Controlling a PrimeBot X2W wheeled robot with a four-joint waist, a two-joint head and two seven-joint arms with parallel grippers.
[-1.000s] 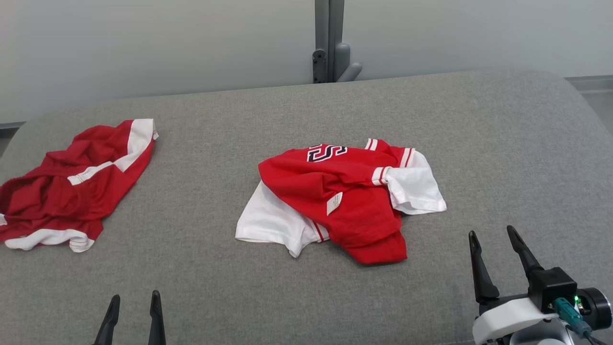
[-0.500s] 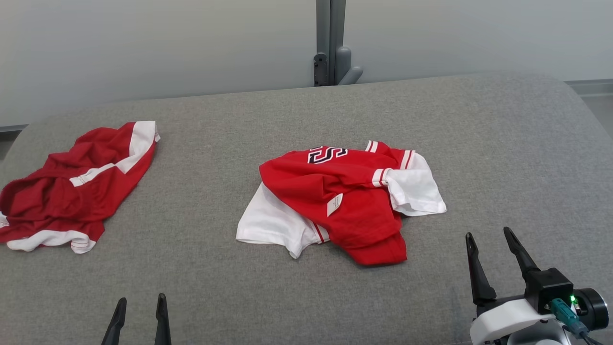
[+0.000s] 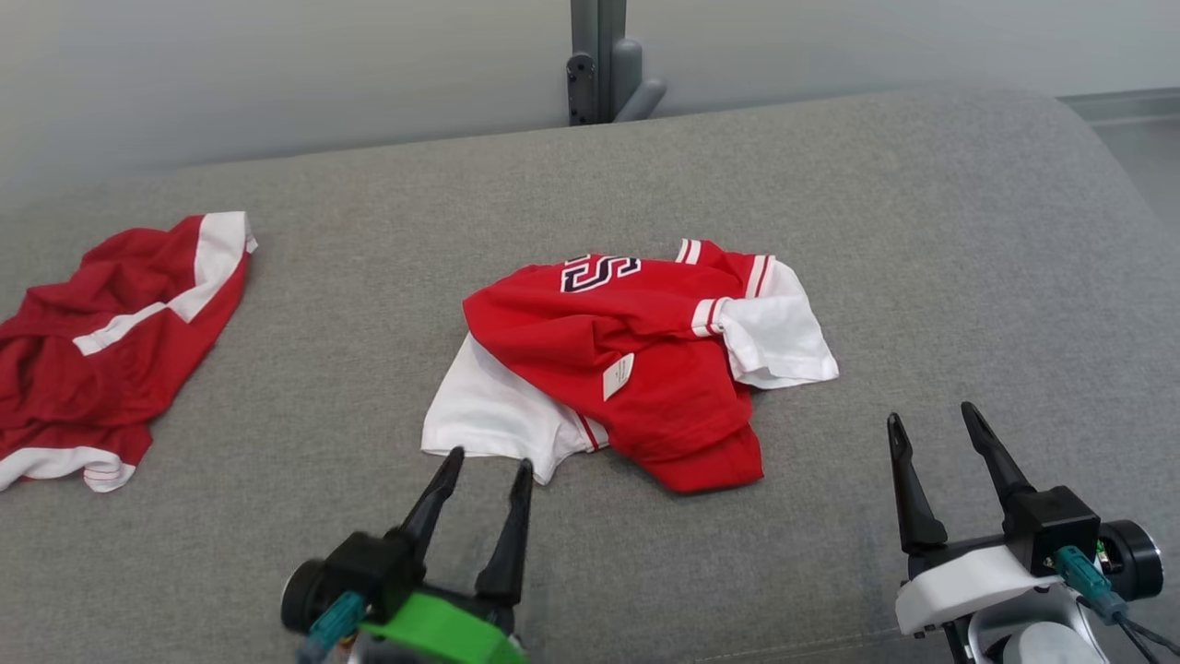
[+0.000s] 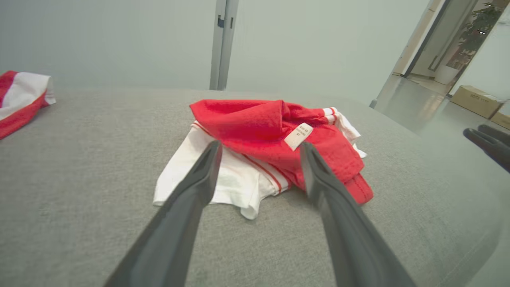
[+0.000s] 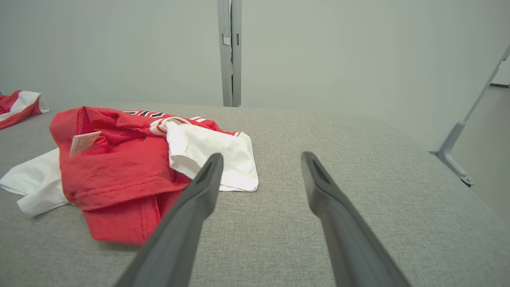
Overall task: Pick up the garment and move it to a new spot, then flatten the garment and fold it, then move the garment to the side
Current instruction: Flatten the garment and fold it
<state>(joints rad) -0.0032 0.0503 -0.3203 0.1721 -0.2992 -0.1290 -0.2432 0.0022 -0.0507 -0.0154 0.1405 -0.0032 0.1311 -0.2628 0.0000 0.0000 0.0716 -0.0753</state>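
Note:
A crumpled red and white garment (image 3: 636, 369) with dark lettering and a small white label lies in the middle of the grey padded table (image 3: 922, 231). It also shows in the left wrist view as the garment (image 4: 263, 131) and in the right wrist view as the garment (image 5: 119, 167). My left gripper (image 3: 489, 459) is open, its fingertips just in front of the garment's white front-left corner, apart from it. Off to the garment's front right my right gripper (image 3: 929, 415) stands open over bare table.
A second red and white piece of clothing (image 3: 101, 341) lies crumpled at the table's left edge. A grey post (image 3: 597, 60) rises behind the table against a pale wall. The table's right side drops off to the floor (image 4: 430, 115), where cardboard boxes (image 4: 474, 99) stand.
My left gripper has come up and forward to the garment's front-left corner. The right gripper has edged forward a little. The head camera has shifted, so the whole scene sits higher and further left.

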